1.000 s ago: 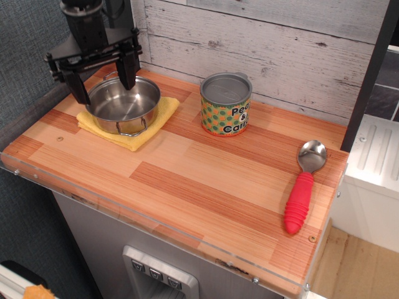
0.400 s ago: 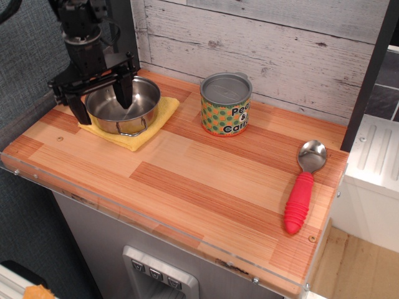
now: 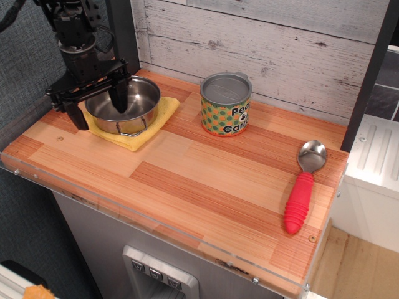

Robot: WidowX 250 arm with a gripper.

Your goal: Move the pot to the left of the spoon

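Note:
The shiny steel pot (image 3: 138, 99) sits on a yellow cloth (image 3: 157, 121) at the back left of the wooden counter. My black gripper (image 3: 98, 107) is open and lowered over the pot's left side. One finger (image 3: 118, 98) is inside the pot and the other (image 3: 78, 115) is outside its left rim. The jaws straddle the rim without closing on it. The spoon (image 3: 303, 184) with a red ribbed handle lies at the right end of the counter, bowl pointing to the back.
A green-and-orange dotted tin can (image 3: 225, 104) stands at the back middle, between pot and spoon. A whitewashed plank wall (image 3: 280, 50) runs behind the counter (image 3: 187, 174). A dark post (image 3: 368, 75) rises at the right.
My gripper has dropped down and shifted slightly left, from above the pot to straddling its left rim. The pot, can and spoon have not moved.

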